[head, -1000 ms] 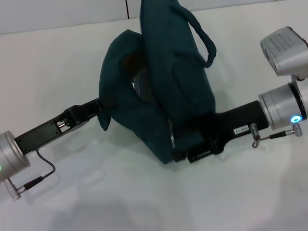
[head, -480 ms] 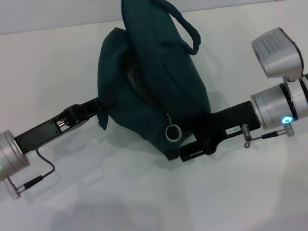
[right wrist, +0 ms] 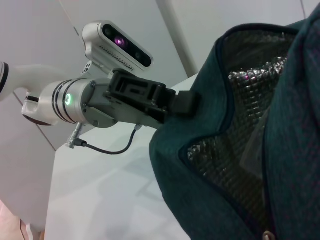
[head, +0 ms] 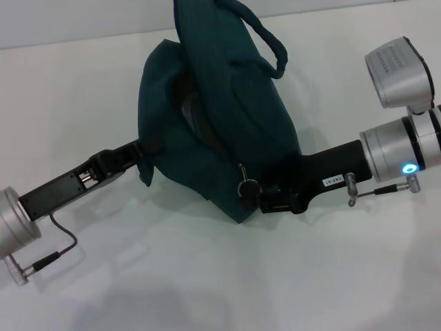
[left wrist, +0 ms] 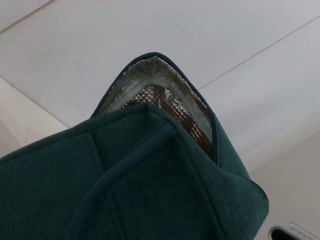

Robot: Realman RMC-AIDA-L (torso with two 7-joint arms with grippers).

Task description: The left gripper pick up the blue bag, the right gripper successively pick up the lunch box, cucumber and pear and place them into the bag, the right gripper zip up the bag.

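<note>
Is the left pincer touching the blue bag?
Touching. In the head view the left pincer ends in the blue bag's side fabric; the right wrist view shows it gripping the rim.

Right gripper (head: pixel 265 198) closing in on zip pull (head: pixel 247 187) of blue bag (head: pixel 220 131)

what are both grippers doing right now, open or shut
left gripper: shut on the blue bag, at its edge.
right gripper: at the bag's zipper pull; cannot be told.
</note>
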